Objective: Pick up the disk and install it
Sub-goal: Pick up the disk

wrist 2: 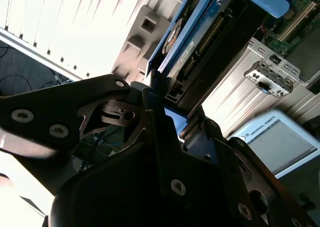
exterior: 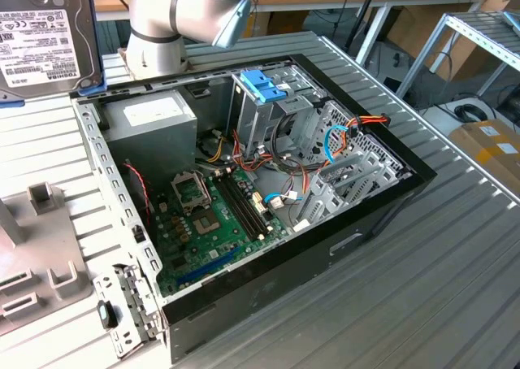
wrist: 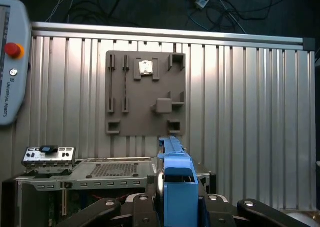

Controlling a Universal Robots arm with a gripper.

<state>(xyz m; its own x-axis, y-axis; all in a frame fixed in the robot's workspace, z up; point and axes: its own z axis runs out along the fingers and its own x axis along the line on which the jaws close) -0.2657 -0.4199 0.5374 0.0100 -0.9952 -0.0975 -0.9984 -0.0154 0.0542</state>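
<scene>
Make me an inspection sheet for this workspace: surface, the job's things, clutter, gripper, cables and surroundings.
Surface: ribbed metal table, carrying the open computer case.
Job's things: the disk is held above the table, edge-on in the gripper in both wrist views. It is not in the case.
Clutter: grey fixture board at the exterior view's left; teach pendant at the table's edge.
Grippers: gripper shut on the disk's blue frame.
Cables: coloured leads lie loose inside the case beside the drive cage.
Surroundings: metal rack and benches behind the table; no person seen.
</scene>
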